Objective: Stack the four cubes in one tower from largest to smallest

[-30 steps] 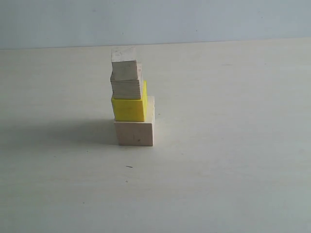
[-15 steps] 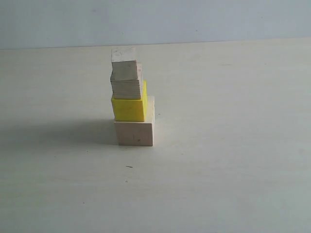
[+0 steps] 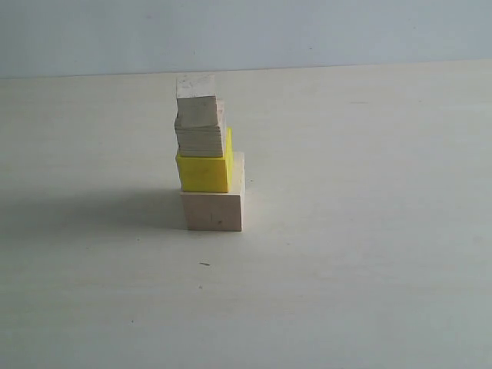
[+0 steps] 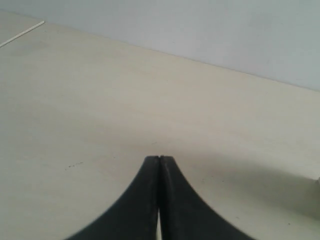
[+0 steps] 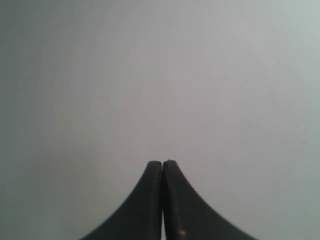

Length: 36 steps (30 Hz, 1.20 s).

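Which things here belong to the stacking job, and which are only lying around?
Belong to the job: large wood cube, yellow cube, small wood cube, tiny wood cube, stacked in this order from the bottom; left gripper and right gripper, both shut, empty.
Only there: table, wall, small dark speck on the table.

tower (image 3: pixel 206 157) sole obstacle; table (image 3: pixel 369 254) open around.

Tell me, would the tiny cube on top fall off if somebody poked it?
Probably, yes. The tiny cube seems to sit loose on the small wood cube, so a poke would likely slide it off. Its flat faces suggest sliding or tumbling, not rolling. It looks like stiff bare wood, likely light.
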{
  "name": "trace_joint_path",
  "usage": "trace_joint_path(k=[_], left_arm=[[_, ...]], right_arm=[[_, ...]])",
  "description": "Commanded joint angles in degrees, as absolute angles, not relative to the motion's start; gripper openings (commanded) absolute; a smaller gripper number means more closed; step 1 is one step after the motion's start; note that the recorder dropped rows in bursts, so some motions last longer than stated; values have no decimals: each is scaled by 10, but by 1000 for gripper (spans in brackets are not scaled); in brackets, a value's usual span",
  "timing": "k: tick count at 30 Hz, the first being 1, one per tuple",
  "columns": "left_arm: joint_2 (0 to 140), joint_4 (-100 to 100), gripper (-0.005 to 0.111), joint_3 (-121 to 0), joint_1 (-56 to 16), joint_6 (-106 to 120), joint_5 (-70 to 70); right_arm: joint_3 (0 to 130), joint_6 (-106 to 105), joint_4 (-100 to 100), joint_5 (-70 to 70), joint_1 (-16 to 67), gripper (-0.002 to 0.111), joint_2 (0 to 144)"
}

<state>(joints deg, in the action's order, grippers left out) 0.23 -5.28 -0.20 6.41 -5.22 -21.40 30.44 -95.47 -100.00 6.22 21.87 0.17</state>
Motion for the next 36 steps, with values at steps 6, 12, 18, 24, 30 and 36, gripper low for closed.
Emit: trace_joint_path(k=[6, 12, 18, 24, 30, 36], left_arm=[[0, 50, 0, 0, 61, -64, -203], [0, 50, 0, 0, 61, -64, -203], [0, 50, 0, 0, 61, -64, -203], [0, 50, 0, 0, 61, -64, -203], [0, 50, 0, 0, 61, -63, -203], [0, 50, 0, 0, 61, -64, -203]], right_arm=[[301, -955, -999, 62, 216, 0, 0], [301, -955, -999, 62, 216, 0, 0], [301, -955, -999, 62, 216, 0, 0], [301, -955, -999, 62, 216, 0, 0], [301, -955, -999, 62, 216, 0, 0], [301, -955, -999, 62, 216, 0, 0]])
